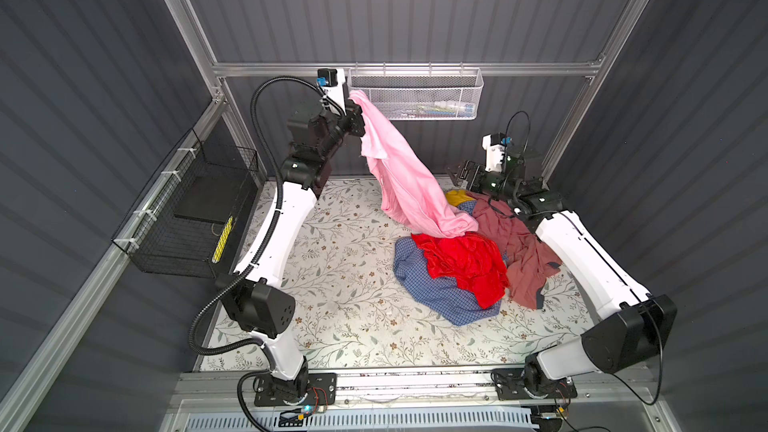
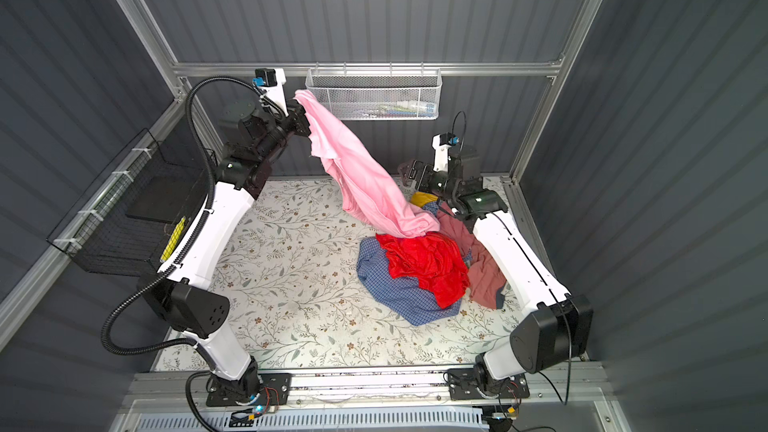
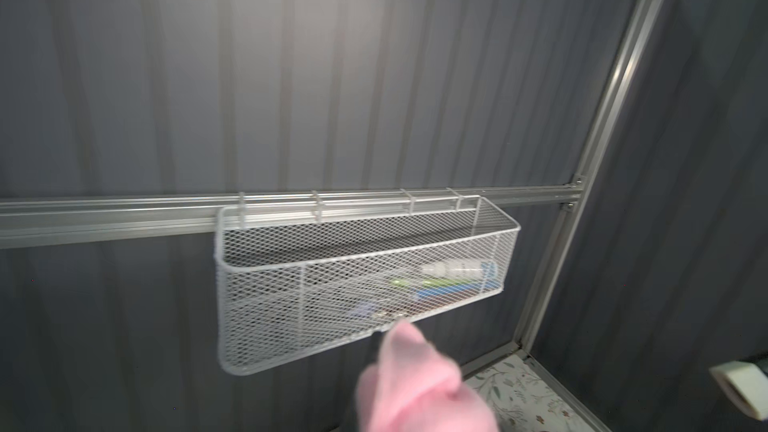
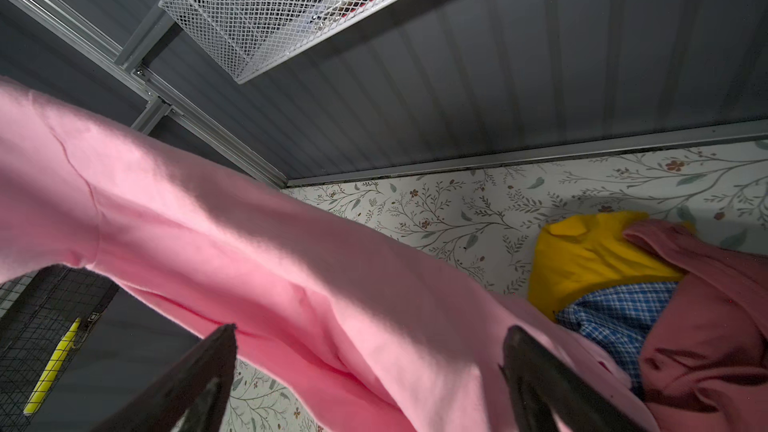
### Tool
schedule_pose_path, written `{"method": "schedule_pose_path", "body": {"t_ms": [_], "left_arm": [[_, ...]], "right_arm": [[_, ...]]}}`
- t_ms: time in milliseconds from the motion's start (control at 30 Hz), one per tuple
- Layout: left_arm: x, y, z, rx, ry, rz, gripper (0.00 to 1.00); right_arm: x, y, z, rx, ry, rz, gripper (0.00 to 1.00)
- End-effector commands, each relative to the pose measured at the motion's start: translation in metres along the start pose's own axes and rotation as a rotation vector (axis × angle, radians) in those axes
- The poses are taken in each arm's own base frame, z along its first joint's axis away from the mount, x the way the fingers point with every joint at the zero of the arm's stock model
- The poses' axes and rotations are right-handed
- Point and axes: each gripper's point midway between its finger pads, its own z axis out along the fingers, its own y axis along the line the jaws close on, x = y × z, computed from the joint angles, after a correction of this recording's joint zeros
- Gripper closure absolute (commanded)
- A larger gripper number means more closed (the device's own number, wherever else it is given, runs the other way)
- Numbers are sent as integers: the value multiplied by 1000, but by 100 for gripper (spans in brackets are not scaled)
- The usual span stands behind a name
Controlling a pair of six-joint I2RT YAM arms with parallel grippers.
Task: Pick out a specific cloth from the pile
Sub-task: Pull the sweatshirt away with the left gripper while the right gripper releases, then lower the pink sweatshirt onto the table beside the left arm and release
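Booth: dark grey ribbed walls on an aluminium frame, with a floral-print table (image 1: 332, 284) beneath both my arms.
Left gripper (image 1: 359, 112): raised high, jaws pressed together on the top end of the cloth (image 1: 399, 176). My left wrist view shows only a pink bunch of it at the jaws.
Cloth: plain light pink, hanging from my left jaws in a long slant down toward my right gripper (image 4: 371, 330). Its lower end lies on the pile (image 1: 478, 284), touching the red garment (image 1: 461, 259).
Right gripper: well above the table, over the far edge of the pile, jaws spread wide and pinching nothing. The pink cloth stretches across just in front of them, and I cannot tell whether it touches them.
Pile: below and beside my right jaws. The mustard yellow piece (image 4: 590, 255) is nearest them, then the blue checked garment (image 1: 428, 297). The dusty rose-brown garment (image 1: 528, 259) lies under my right forearm, and the red one sits on top, further from the jaws.
White mesh basket (image 1: 415, 93): hooked on the back rail, just beside my left jaws, with small items inside too blurred to name.
Black wire basket (image 1: 187, 209): on the side wall beyond my left arm, well apart from both sets of jaws.
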Motion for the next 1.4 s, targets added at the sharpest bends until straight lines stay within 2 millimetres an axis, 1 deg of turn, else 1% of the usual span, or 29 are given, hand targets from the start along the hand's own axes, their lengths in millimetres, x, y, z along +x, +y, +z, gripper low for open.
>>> {"method": "schedule_pose_path", "body": {"t_ms": [0, 100, 367, 433, 533, 567, 633, 767, 867, 1033, 1067, 1133, 1267, 1367], "left_arm": [[-53, 25, -28, -131, -86, 72, 100], [-72, 38, -37, -178, -120, 87, 100], [-116, 46, -55, -263, -209, 164, 100], [-123, 49, -59, -279, -220, 173, 100], [-126, 53, -62, -304, -218, 189, 100], [-124, 54, -62, -309, -212, 189, 100], [-117, 61, -61, -325, -182, 189, 100], [-90, 79, -57, -366, -105, 184, 100], [-59, 94, -53, -392, -25, 186, 100], [11, 115, -45, -430, 153, 209, 100], [22, 118, -46, -436, 180, 208, 100], [43, 121, -49, -443, 228, 191, 100], [76, 117, -58, -418, 298, 120, 100], [103, 119, -71, -439, 357, 67, 100]], "right_arm": [[-10, 4, -3, -4, -22, -24, 1], [-9, 4, -2, -7, -17, -24, 1], [-6, 3, 1, -7, -9, -25, 1], [-5, 3, 1, -9, -6, -24, 1], [-3, 2, 2, -11, 0, -22, 1], [-3, 3, 2, -14, 0, -20, 1], [-1, 3, 3, -20, 6, -18, 1], [2, 4, 5, -30, 21, -17, 1], [4, 3, 4, -29, 26, -23, 1], [9, 1, 5, -24, 37, -20, 1], [10, 1, 4, -26, 38, -18, 1], [12, 0, 5, -25, 43, -15, 1], [15, -2, 6, -20, 50, -11, 1], [16, -1, 7, -24, 57, -7, 1]]}}
